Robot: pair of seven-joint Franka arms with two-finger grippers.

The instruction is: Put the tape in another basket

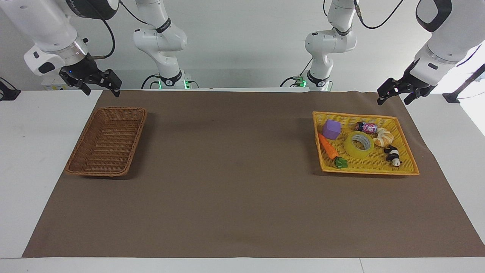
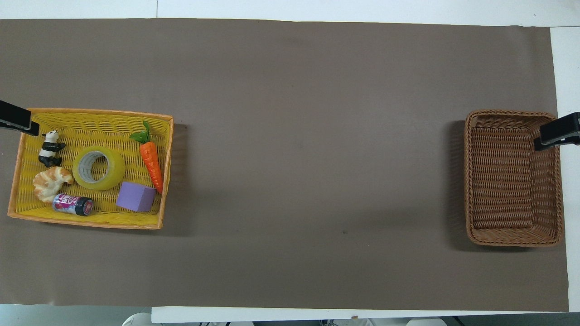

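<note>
While both grippers are hanging with their fingers spread and nothing between them, the left gripper [image 1: 394,93] is hovering over the table's edge by the corner of the yellow mesh basket [image 1: 411,159], and the right gripper [image 1: 96,83] is waiting over the table near the wicker basket [image 1: 136,131] at the other end. Nothing is touching the tape [image 1: 359,144], which is lying flat on its side in the yellow mesh basket, core opening facing up, with the croissant toy [image 1: 383,136] and the can [image 1: 366,127] just beside it, the purple block [image 1: 331,129] and the carrot [image 1: 329,147] near, and the panda figure [image 1: 393,154] close by. The roll is looking light and stiff, though its glossy outer face is probably slippery. A surer hold would likely be pinching the ring's wall, one finger down the core and one outside, on the side away from the croissant toy.
</note>
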